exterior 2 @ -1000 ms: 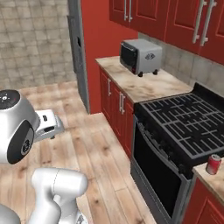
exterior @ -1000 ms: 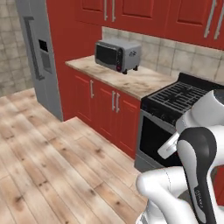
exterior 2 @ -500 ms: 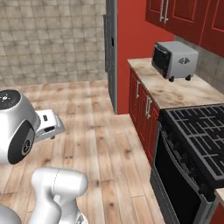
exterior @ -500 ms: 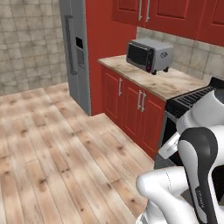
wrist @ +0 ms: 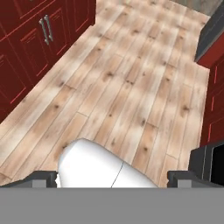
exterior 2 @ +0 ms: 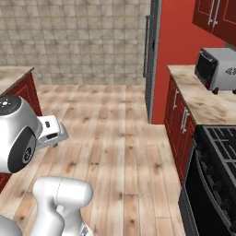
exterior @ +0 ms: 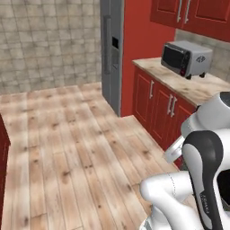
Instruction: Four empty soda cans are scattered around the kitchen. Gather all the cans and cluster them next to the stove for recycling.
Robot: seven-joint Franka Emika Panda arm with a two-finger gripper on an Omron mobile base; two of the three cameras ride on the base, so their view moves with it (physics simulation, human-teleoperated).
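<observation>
gripper (wrist: 112, 177): jaws spread wide, nothing between them, aimed down at bare wood floor (wrist: 131, 78)
stove (exterior 2: 216, 179): near, off to the hand's side
soda cans: none visible around the hand
handling guess: empty cans, light, thin-walled, slippery; pinch mid-body gently

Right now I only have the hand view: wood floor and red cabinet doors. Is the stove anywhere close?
Observer: Yes. The stove is at the lower right of the right base view, set into the run of red cabinets.
Operator: Anything standing beyond it?
Observer: A silver toaster oven stands on the beige counter.
Operator: And past that?
Observer: A grey fridge stands at the counter's far end, next to the tan tiled wall.
</observation>
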